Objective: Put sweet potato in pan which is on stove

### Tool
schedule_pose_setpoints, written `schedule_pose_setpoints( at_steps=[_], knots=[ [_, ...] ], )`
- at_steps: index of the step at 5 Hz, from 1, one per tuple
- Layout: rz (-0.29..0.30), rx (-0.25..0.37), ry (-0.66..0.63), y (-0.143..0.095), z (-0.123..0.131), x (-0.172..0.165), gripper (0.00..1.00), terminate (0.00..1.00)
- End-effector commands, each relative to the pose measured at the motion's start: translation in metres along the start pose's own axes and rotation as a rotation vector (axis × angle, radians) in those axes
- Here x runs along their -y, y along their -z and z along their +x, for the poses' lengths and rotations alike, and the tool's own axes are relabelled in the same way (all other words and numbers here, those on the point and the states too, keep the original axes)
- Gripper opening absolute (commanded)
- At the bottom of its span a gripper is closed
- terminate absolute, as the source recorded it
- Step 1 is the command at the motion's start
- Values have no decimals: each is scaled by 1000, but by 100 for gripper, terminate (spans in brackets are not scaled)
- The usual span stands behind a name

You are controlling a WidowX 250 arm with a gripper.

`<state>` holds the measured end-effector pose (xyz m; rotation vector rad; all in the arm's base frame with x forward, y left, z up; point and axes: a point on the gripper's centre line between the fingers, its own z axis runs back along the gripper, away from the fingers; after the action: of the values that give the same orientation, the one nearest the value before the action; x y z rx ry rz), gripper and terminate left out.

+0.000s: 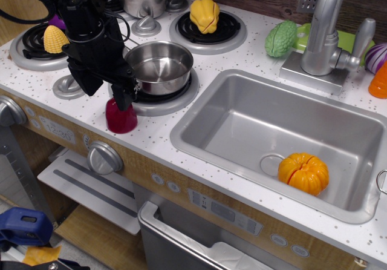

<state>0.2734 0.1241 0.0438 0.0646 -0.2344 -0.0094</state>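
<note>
White speckled surface point(254, 61) of the stove carries the pan point(159, 66) on its front burner. Just beside that burner, near the counter's front edge, sits the sweet potato point(121, 117). Directly above it, the hand point(125, 95) reaches down, touching its top; the fingers are open.
</note>
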Motion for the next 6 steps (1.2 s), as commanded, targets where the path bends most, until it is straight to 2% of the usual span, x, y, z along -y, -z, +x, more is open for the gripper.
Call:
schedule_pose_setpoints(
  at_steps=[1, 5, 6],
  knots=[
    [0, 0, 0, 0, 0, 0, 100, 0],
    [-69, 78, 8, 26, 2, 6, 100, 0],
    [-90, 89, 8, 32, 3, 2, 0, 0]
  ],
)
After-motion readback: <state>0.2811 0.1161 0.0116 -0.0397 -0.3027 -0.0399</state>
